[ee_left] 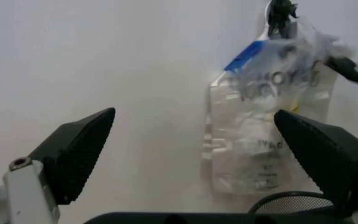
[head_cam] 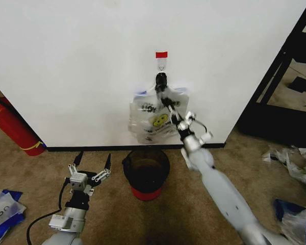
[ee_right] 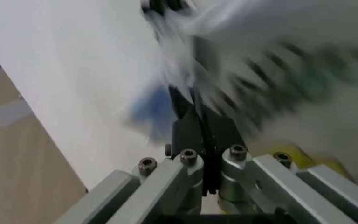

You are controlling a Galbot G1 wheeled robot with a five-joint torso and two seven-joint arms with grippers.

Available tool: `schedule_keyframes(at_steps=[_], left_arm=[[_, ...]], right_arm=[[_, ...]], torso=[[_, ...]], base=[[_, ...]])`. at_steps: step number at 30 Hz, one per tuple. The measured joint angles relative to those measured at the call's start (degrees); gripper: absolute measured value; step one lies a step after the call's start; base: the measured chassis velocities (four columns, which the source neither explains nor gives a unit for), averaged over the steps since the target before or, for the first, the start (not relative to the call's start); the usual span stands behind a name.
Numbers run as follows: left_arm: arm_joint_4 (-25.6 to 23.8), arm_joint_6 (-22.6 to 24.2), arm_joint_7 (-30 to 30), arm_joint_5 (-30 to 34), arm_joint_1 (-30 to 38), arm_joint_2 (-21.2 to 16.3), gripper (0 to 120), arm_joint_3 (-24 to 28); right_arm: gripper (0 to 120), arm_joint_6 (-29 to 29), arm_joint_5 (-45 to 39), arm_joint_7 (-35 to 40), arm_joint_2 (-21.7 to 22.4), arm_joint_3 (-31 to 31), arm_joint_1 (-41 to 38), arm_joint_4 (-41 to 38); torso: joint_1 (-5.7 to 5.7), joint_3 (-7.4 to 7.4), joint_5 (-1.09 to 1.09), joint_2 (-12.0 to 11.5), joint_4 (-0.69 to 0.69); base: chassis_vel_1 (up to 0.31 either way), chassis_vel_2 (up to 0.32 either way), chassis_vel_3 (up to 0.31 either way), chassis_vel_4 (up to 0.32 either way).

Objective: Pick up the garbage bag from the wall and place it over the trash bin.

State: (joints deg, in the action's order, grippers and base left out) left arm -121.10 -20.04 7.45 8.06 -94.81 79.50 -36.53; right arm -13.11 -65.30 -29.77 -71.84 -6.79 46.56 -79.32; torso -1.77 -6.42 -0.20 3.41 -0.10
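Below wall-hung garbage bag (head_cam: 155, 118) pinched by right gripper (head_cam: 161, 88), open-topped trash bin (head_cam: 146, 172)

White wall (head_cam: 81, 66), red tape strip (head_cam: 161, 54). Whitish garbage bag (head_cam: 150, 120), yellow smiley, black lettering, blue at the handle, possibly. Dark trash bin (head_cam: 146, 168), red base.

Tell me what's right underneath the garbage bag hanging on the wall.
The trash bin stands on the carpet directly below the garbage bag, which the right gripper pinches near its top. The bin's inside looks dark; its contents cannot be made out.
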Motion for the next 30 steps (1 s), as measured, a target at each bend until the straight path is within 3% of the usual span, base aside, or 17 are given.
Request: schedule_keyframes(at_steps=[10, 14, 30], left_arm=[[-0.81, -0.25, -0.05, 0.11, -0.09, 0.21, 100, 0.33], [-1.16, -0.61, -0.05, 0.06, -0.37, 0.64, 100, 1.01], [-1.16, -0.69, -0.13, -0.23, -0.15, 1.47, 100, 2.76]], right_arm=[[0, -0.24, 2.11, -7.9, 3.55, -5.7, 14.85, -7.69], [0, -0.26, 3.43, -15.72, 5.31, -8.8, 20.05, -8.55], [0, 0.5, 5.62, -32.05, 7.32, -15.04, 23.26, -1.34]], torso=[[0.0, 0.0, -0.01, 0.0, 0.01], [0.0, 0.0, 0.0, 0.0, 0.01], [0.0, -0.01, 0.0, 0.0, 0.01]], base=[[0.0, 0.0, 0.0, 0.0], [0.0, 0.0, 0.0, 0.0], [0.0, 0.0, 0.0, 0.0]])
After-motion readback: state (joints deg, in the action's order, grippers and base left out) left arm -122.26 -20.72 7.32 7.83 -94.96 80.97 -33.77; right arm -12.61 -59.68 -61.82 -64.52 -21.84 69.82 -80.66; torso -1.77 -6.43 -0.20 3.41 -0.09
